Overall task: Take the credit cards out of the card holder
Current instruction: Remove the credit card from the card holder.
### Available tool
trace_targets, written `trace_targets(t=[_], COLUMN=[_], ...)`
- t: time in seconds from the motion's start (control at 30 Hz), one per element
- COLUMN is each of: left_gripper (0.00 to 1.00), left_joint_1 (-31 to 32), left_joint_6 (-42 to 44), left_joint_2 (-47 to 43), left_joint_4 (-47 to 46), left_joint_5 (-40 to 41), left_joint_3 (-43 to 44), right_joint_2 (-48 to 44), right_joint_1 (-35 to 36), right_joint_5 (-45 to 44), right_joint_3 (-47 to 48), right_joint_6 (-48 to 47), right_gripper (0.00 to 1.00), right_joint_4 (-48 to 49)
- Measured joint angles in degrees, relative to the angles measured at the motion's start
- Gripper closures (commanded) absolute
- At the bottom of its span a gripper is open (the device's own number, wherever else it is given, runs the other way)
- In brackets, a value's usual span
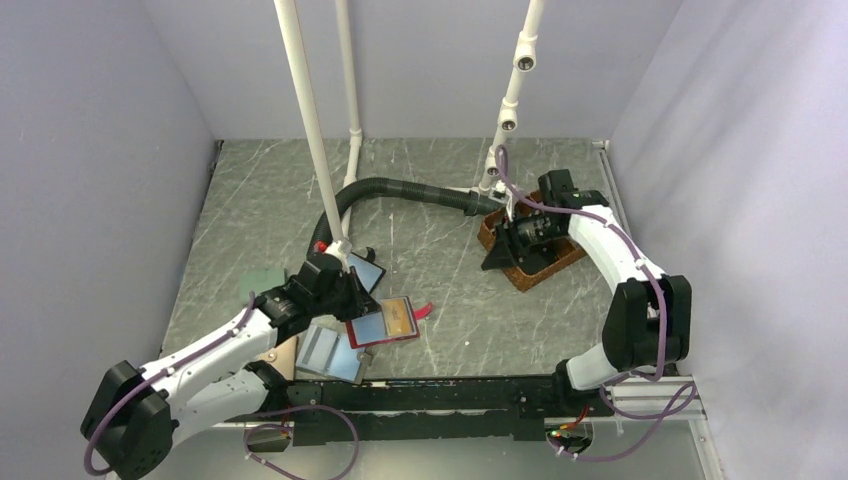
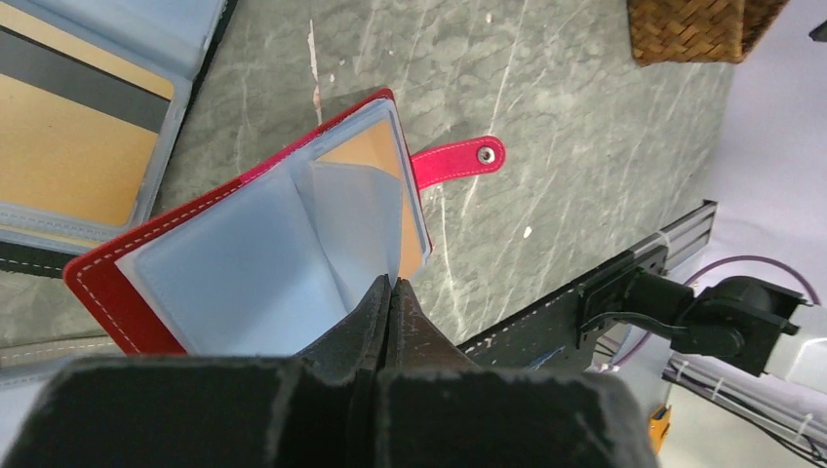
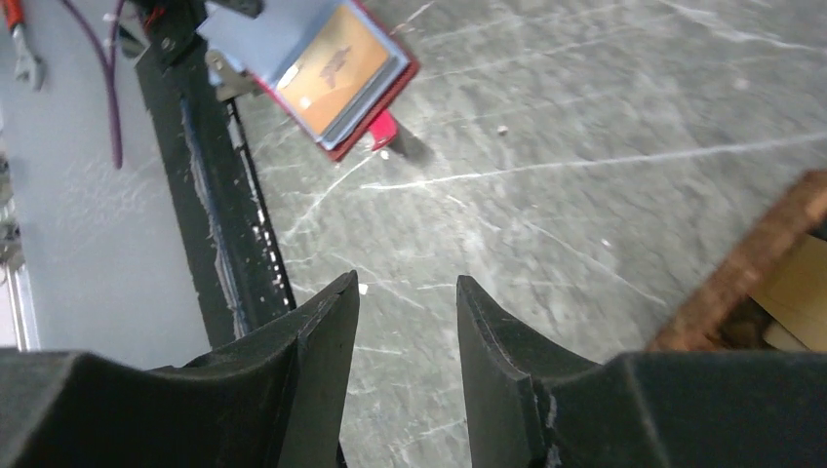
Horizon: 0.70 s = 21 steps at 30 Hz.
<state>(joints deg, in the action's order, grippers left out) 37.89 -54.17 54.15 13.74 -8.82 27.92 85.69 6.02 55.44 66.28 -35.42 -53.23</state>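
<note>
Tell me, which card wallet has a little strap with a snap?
The red rectangular card holder.

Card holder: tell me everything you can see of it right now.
The card holder is a red, stitched, leather-like wallet lying open on the grey marbled table. Inside are blue-grey translucent plastic sleeves; one shows a tan card. Its red strap, with a metal snap, lies flat on the table beside it. The left gripper is shut on a sleeve's edge, holding that page raised.
</note>
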Motion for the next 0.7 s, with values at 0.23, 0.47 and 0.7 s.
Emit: trace_targets(t=[0.23,0.47,0.7], left_gripper=[1.0,1.0,1.0], left_joint_1=[0.0,-0.04,-0.04], left_joint_6=[4.42,5.22,3.91], left_joint_2=[4.96,10.56,18.75], left_joint_4=[4.17,0.85,-6.91], left_joint_5=[-0.37,-2.8,-7.32], left_joint_3=[4.81,6.6,9.09], right_joint_2=[0.02,0.28,0.28], right_joint_1=[6.82,8.81,8.79], right_joint_5=[2.47,3.08,3.17], right_joint_3=[-2.95,-3.82,-4.59], right_joint_6=[-4.74,-5.57,-5.51], right_gripper=[0.55,0.54,0.54], right_joint_4=[-0.74,-0.59,0.33])
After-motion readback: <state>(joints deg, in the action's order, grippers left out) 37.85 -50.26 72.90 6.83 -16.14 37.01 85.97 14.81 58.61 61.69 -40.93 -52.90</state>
